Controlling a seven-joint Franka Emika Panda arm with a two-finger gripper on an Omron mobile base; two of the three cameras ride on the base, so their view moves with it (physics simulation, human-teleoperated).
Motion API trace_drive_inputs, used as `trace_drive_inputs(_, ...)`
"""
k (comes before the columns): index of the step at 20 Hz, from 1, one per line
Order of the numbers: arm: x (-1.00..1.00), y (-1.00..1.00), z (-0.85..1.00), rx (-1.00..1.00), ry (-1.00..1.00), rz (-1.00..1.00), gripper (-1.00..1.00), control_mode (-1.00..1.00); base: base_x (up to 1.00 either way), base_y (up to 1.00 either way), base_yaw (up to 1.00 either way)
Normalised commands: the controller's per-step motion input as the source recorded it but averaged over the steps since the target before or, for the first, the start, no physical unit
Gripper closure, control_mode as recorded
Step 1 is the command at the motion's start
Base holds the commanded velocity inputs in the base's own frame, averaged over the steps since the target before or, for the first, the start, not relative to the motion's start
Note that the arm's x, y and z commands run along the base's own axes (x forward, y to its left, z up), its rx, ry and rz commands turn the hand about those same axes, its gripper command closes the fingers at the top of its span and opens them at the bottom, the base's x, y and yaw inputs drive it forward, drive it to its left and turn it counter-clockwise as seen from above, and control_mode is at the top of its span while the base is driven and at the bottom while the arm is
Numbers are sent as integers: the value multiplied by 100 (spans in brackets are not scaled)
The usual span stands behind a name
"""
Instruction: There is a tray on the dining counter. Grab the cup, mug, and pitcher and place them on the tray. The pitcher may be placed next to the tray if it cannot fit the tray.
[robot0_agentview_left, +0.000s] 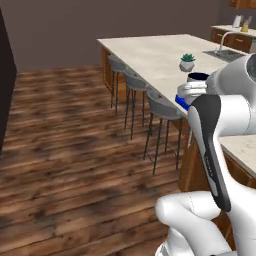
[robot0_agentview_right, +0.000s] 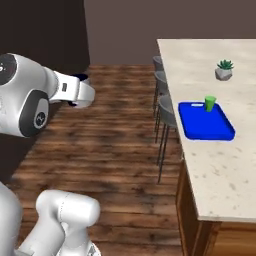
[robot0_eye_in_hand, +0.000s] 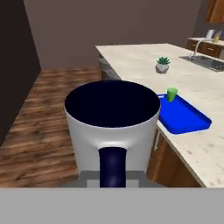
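The pincer (robot0_eye_in_hand: 113, 181) is pinched on the mug (robot0_eye_in_hand: 112, 129), gripping it by its dark handle, so that in the hand view the mug stands upright just in front of the camera with its dark mouth facing up. In the right base view the hand is out over the wooden floor, well short of the bench (robot0_agentview_right: 225, 165), and in the left base view the mug's dark rim (robot0_agentview_left: 198, 77) peeks above the wrist. The blue tray (robot0_agentview_right: 205, 121) lies near the bench's edge on the stool side, and the green cup (robot0_agentview_right: 210, 103) already stands on it, at its far edge. The step in hand appears to be carrying the mug over to the tray. To do it well, the arm should keep the mug level and high enough for its base to pass over the bench edge and the tray's raised rim, then aim for the bare blue area nearer the robot, well apart from the cup, so that neither the mug nor the hand knocks it over. The mug should be lowered until its base rests flat before release. A small potted plant (robot0_agentview_right: 224, 70) sits farther along the bench, out of the way.
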Motion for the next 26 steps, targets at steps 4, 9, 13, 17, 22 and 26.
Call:
trace_drive_inputs(4, 0, 0, 0, 0, 0, 0, 100, 100, 62, 74, -71)
trace_drive_inputs(9, 0, 0, 0, 0, 0, 0, 100, 100, 54, 34, -70)
trace_drive_inputs(13, 0, 0, 0, 0, 0, 0, 100, 100, 58, 17, -71)
trace_drive_inputs(17, 0, 0, 0, 0, 0, 0, 100, 100, 56, 27, -71)
trace_drive_inputs(22, 0, 0, 0, 0, 0, 0, 100, 100, 38, 75, -65)
trace_drive_inputs(26, 0, 0, 0, 0, 0, 0, 100, 100, 51, 76, -51)
